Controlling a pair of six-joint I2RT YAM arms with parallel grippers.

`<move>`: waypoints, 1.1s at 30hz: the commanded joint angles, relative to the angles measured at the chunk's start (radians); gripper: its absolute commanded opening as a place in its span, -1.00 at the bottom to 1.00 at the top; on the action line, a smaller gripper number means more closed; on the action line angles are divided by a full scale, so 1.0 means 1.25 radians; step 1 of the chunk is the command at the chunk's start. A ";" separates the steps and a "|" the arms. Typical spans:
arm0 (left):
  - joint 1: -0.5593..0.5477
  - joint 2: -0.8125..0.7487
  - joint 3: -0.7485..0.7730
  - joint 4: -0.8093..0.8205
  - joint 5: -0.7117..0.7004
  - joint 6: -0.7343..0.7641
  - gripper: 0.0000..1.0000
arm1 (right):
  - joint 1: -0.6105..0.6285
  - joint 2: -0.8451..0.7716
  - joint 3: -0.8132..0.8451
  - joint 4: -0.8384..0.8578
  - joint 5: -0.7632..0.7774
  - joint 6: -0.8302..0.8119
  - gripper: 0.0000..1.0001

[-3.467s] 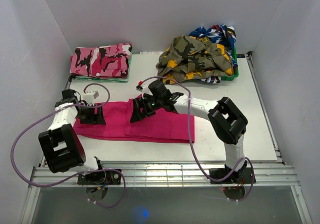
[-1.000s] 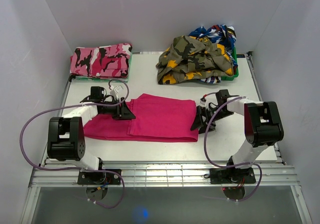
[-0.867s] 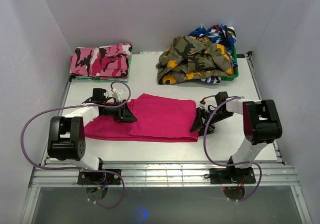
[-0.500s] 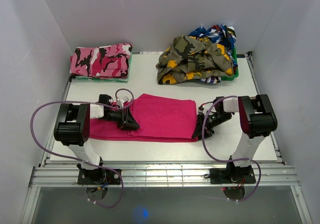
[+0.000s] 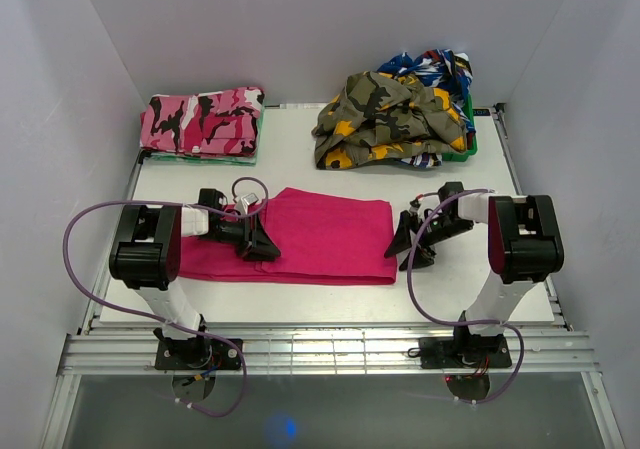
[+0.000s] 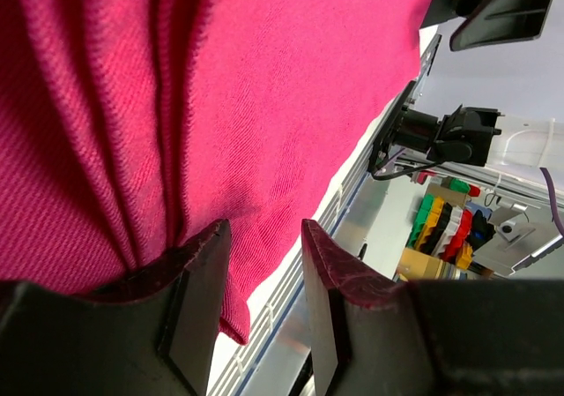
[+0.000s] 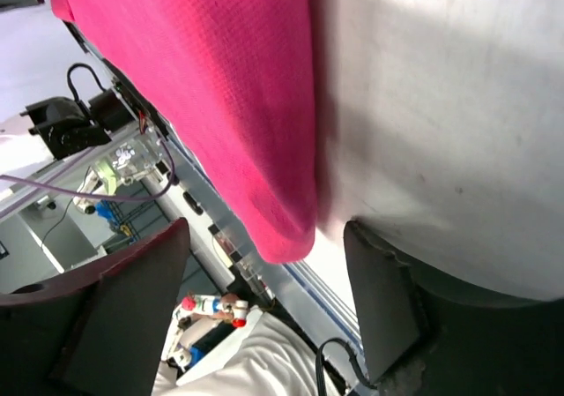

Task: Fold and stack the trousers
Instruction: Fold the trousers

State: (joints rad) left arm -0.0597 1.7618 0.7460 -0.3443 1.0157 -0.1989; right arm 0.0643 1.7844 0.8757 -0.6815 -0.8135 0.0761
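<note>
The magenta trousers (image 5: 320,237) lie flat and folded on the white table (image 5: 300,164), with a doubled layer over the right part. My left gripper (image 5: 262,242) rests low on their left part, jaws open. In the left wrist view the gripper (image 6: 264,233) shows folds of the fabric (image 6: 264,87) bunched against the left finger (image 6: 198,290). My right gripper (image 5: 400,245) sits at the trousers' right edge, open wide. In the right wrist view the gripper (image 7: 264,237) has the trousers' near corner (image 7: 282,228) between its fingers, untouched.
A folded pink-black-white camouflage pair (image 5: 203,122) lies at the back left. An olive-yellow camouflage garment (image 5: 385,119) tops a pile with a blue patterned garment (image 5: 435,69) at the back right. A metal rail (image 5: 320,349) runs along the front edge.
The left gripper moved from the trousers' left end to their middle-left. The right gripper withdrew from the middle to the right edge. The right gripper also came down closer to the table.
</note>
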 commanded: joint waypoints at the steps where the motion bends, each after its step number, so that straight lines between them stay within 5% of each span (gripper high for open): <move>1: -0.005 -0.003 -0.013 0.036 -0.070 0.036 0.01 | 0.005 0.033 -0.019 0.266 0.182 -0.018 0.54; 14: -0.007 -0.004 -0.011 0.047 -0.059 0.034 0.04 | 0.057 0.076 0.072 0.315 0.284 0.029 -0.02; 17: -0.007 -0.014 0.001 0.037 -0.064 0.035 0.21 | 0.058 0.100 0.108 0.289 0.269 0.001 -0.42; 18: -0.007 -0.021 0.009 0.026 -0.087 0.038 0.31 | 0.054 0.109 0.115 0.262 0.255 -0.009 -0.81; 22: 0.041 -0.161 0.066 -0.095 -0.123 0.089 0.60 | -0.017 0.055 0.098 0.220 0.182 -0.050 -0.84; 24: 0.137 -0.221 0.103 -0.165 -0.129 0.144 0.64 | -0.077 0.012 0.111 0.176 0.167 -0.118 -0.85; 29: 0.344 -0.280 0.164 -0.348 -0.201 0.340 0.64 | -0.180 -0.071 0.144 0.028 0.148 -0.232 -0.84; 33: 0.424 -0.278 0.149 -0.375 -0.238 0.425 0.58 | -0.213 -0.139 0.183 -0.071 0.111 -0.326 -0.84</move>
State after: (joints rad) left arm 0.4339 1.4155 0.9543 -0.6846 0.7773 0.1825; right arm -0.1955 1.6932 1.0439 -0.6285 -0.6331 -0.1890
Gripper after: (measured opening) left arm 0.801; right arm 0.108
